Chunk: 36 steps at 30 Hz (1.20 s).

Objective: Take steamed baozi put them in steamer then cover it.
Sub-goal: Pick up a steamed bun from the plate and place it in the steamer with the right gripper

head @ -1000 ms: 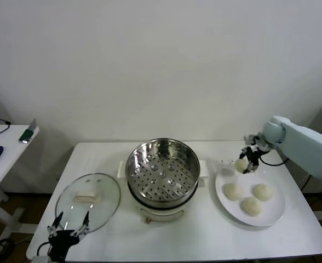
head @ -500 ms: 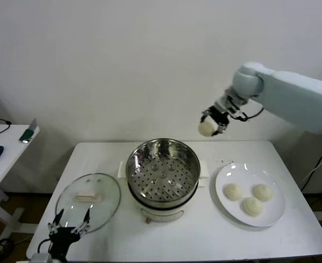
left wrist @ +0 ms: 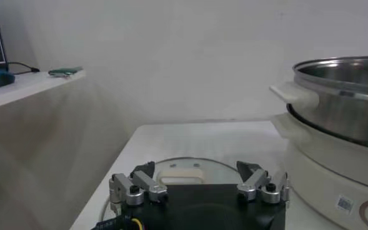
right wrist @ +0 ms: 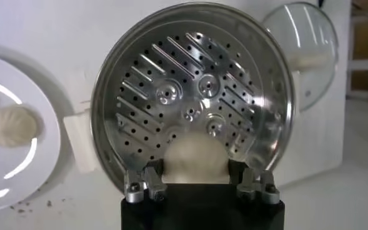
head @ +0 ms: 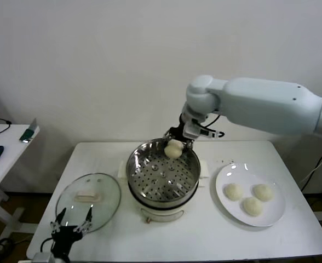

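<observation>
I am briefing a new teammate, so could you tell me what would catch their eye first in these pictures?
The long white right arm reaching across the table, its right gripper shut on a steamed baozi above the far rim of the shiny steamer. Three more buns sit on the white plate to the steamer's right. The glass cover lies to its left, with the open left gripper at its near edge.

— The steamer [head: 162,174]? 
— Shiny perforated steel on a smooth cream plastic base. 
— The cover [head: 88,202]? 
— Clear glossy glass, metal rim. 
— The baozi [head: 173,148]? 
— Matt, smooth dough; the plate [head: 270,216] is glossy white.
</observation>
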Available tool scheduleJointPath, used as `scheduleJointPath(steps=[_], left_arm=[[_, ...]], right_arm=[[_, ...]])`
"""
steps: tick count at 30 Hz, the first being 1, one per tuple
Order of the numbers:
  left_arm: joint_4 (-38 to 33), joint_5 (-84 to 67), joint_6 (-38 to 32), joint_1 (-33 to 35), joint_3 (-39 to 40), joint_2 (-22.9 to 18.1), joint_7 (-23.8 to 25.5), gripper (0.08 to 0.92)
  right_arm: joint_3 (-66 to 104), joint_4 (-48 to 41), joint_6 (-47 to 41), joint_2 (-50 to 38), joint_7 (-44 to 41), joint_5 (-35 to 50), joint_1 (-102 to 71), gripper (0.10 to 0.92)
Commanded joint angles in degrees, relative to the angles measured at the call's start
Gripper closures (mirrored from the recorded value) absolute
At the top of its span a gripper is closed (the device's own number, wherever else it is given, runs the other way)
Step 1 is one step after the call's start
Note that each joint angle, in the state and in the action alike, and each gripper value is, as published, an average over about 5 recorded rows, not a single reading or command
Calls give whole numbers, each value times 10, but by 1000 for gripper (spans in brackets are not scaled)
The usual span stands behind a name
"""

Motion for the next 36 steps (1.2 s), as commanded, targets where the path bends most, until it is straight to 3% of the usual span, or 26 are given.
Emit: scheduleJointPath(steps=[1, 21, 36], left_arm=[[1, -1, -1, -1, 0, -1, 0, 177], [13, 0, -3, -4, -1, -1, -2, 177], [13, 4, -5, -3, 3, -7, -2, 177]], right_arm=[[10, -61, 42, 43, 24, -93, -76, 347], [63, -182, 75, 78, 56, -150, -157, 347], [69, -203, 92, 98, 54, -138, -152, 330]])
